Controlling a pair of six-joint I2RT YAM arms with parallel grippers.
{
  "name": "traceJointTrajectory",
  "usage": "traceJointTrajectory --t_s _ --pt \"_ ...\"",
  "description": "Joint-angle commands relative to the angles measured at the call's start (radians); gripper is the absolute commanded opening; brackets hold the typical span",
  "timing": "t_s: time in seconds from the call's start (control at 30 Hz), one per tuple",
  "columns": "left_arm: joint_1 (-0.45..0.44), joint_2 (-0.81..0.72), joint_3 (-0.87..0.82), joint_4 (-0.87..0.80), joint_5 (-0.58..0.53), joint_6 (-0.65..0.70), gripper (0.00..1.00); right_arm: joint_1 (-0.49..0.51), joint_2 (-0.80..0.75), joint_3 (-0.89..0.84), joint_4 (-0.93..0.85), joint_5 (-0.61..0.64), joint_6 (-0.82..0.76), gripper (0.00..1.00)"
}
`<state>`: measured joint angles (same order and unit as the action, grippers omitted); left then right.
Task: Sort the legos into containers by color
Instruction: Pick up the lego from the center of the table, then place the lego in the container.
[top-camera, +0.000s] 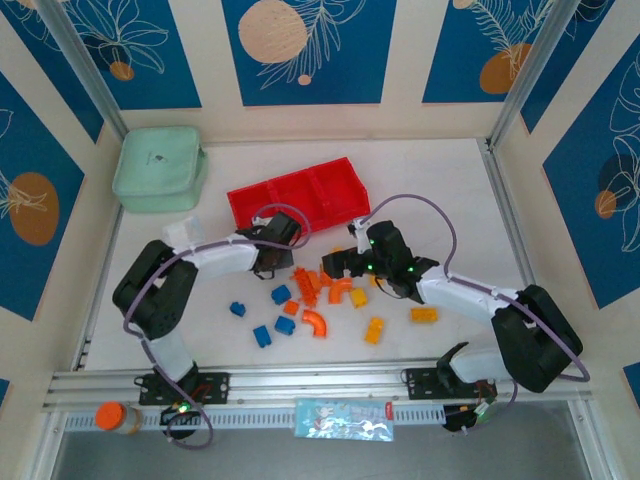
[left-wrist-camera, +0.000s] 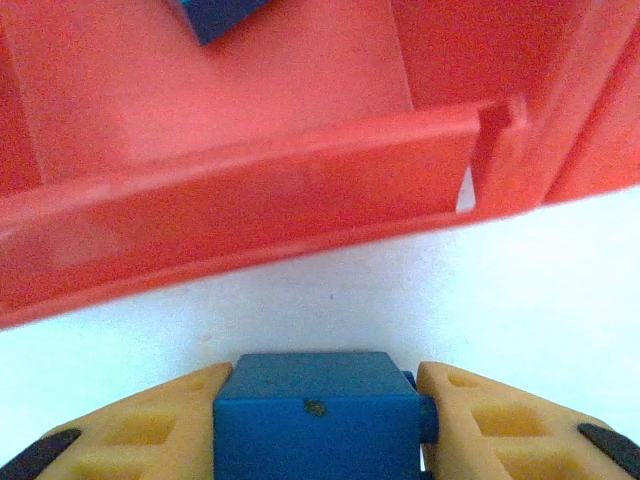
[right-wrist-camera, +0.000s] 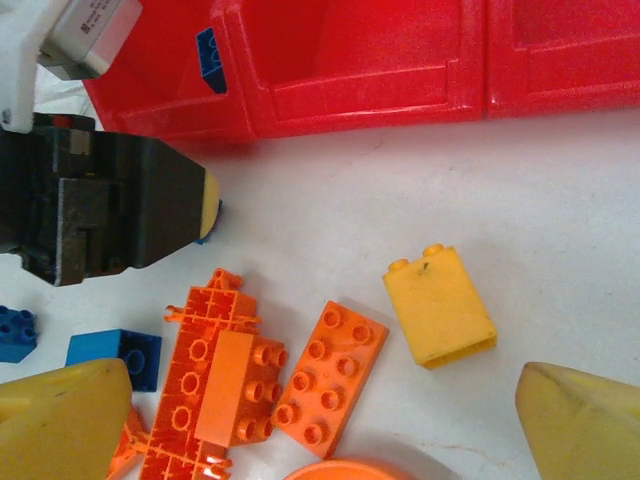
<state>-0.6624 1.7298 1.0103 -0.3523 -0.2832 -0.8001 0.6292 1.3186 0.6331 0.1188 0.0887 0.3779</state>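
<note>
One blue brick (left-wrist-camera: 300, 395) sits clenched between the yellow fingers of the left tool (left-wrist-camera: 320, 425); its long axis runs across the jaws, with a smooth face turned toward the red tray (left-wrist-camera: 250, 190); it is plain glossy blue with a small speck on its front edge; it is over the white counter (left-wrist-camera: 450, 300), just short of the tray's near wall; a second blue brick (left-wrist-camera: 220, 15) lies inside that compartment; the right tool (right-wrist-camera: 325, 425) gapes wide over orange bricks (right-wrist-camera: 225, 380) beside a yellow brick (right-wrist-camera: 440, 305).

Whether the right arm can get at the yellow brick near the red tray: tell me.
Probably yes. The right gripper stands open, its fingers wide, and the yellow brick lies on bare table just ahead of them, apart from the orange brick beside it.
</note>
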Motion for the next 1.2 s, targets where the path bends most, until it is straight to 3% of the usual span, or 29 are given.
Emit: traceJointTrajectory --t_s 0.0,0.2,0.37,0.9,1.17 --pt "0.002 -0.086 -0.003 -0.055 0.031 0.047 0.39 0.004 -0.034 0.057 -0.048 -0.061 0.035 0.99" --pt "0.027 -0.180 0.070 -0.141 -0.018 0.166 0.38 0.007 -0.043 0.128 -0.110 -0.107 0.079 0.99" --pt "0.088 -0.155 0.187 -0.189 -0.034 0.256 0.38 0.016 -0.036 0.178 -0.137 -0.119 0.095 0.99" --pt "0.282 0.125 0.468 -0.148 -0.028 0.343 0.40 0.027 0.008 0.244 -0.151 -0.088 0.085 0.99" --pt "0.306 0.252 0.591 -0.131 -0.022 0.371 0.44 0.022 0.054 0.276 -0.151 -0.093 0.076 0.99"
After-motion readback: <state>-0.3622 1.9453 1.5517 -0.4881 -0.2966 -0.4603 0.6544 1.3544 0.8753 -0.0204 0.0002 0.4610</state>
